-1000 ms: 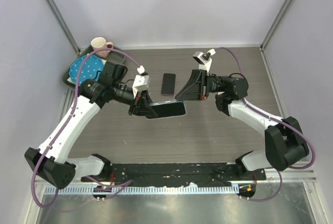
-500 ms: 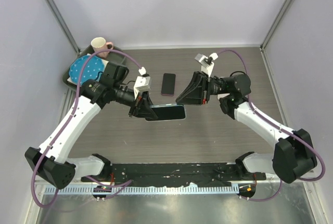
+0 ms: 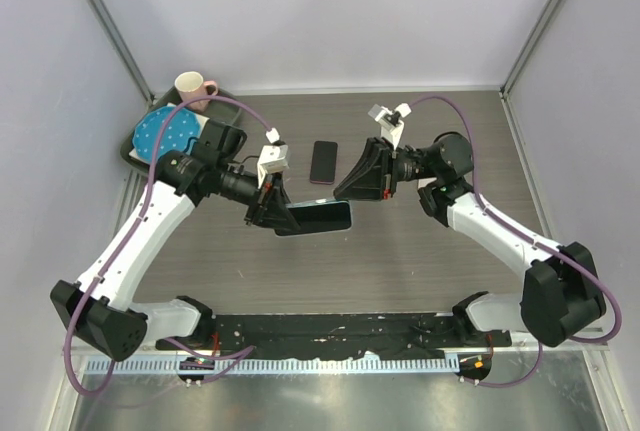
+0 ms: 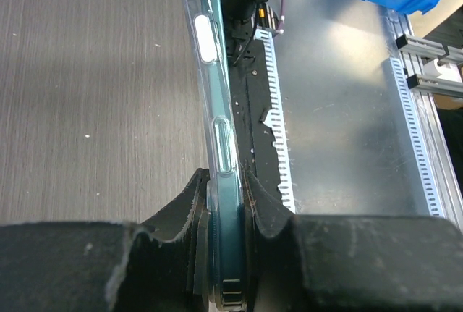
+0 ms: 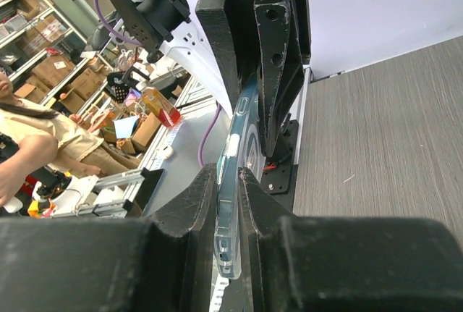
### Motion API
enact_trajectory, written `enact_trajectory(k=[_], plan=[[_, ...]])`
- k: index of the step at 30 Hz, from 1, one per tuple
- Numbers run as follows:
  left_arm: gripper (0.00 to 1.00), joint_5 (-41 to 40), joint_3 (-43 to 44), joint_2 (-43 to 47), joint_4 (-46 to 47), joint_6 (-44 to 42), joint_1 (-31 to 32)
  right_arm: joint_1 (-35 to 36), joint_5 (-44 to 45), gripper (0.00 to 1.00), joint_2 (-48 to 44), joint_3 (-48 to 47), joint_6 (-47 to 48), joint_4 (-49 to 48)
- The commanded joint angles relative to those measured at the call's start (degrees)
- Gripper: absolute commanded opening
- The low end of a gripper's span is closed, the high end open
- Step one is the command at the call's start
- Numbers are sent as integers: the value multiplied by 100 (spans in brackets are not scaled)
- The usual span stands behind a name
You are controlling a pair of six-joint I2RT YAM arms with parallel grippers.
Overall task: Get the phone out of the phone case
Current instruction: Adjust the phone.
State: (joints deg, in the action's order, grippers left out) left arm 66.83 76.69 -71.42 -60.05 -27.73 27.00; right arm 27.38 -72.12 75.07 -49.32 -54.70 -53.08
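A teal phone in a clear phone case (image 3: 318, 218) hangs above the table's middle, held at both ends. My left gripper (image 3: 272, 213) is shut on its left end. My right gripper (image 3: 345, 194) is shut on its right end. In the left wrist view the phone case (image 4: 217, 124) runs edge-on away from the left gripper (image 4: 224, 211), the teal phone body pinched between both pads. From the right wrist I see the clear case edge (image 5: 242, 124) clamped in the right gripper (image 5: 228, 196), with the left gripper's fingers (image 5: 275, 58) at its far end.
A second dark phone (image 3: 323, 162) lies flat on the table just behind the held one. At the back left a dark tray (image 3: 134, 147) carries a blue dotted plate (image 3: 168, 133) and a mug (image 3: 192, 85). A black rail (image 3: 330, 329) runs along the near edge.
Both grippers, with the phone between them, have shifted slightly left and toward the near edge. The right gripper has come down slightly. Both grips stay shut.
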Motion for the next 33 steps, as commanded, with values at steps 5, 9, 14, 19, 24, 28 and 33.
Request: enact_trajectory(k=[5,9,14,19,24,28,33], plan=[[0,2554,417,93,873,-655,156,251,550,1,149,-122,706,579],[0,2687,575,32,469,-1033,95,242,602,1,131,-95,1030,912],[0,2292,392,49,555,-946,77,233,436,11,87,-384,1347,1553],[0,1984,-74,189,1591,-156,-11,216,207,40,-141,-508,1814,2267],[0,1799,-400,260,2523,733,-116,31,-240,49,-300,-631,1261,1978],[0,1711,-496,313,2761,1049,-178,-197,-425,65,-484,-754,690,1670],[0,1228,-1049,365,4586,3141,-248,-303,-391,73,-721,-737,723,1581]])
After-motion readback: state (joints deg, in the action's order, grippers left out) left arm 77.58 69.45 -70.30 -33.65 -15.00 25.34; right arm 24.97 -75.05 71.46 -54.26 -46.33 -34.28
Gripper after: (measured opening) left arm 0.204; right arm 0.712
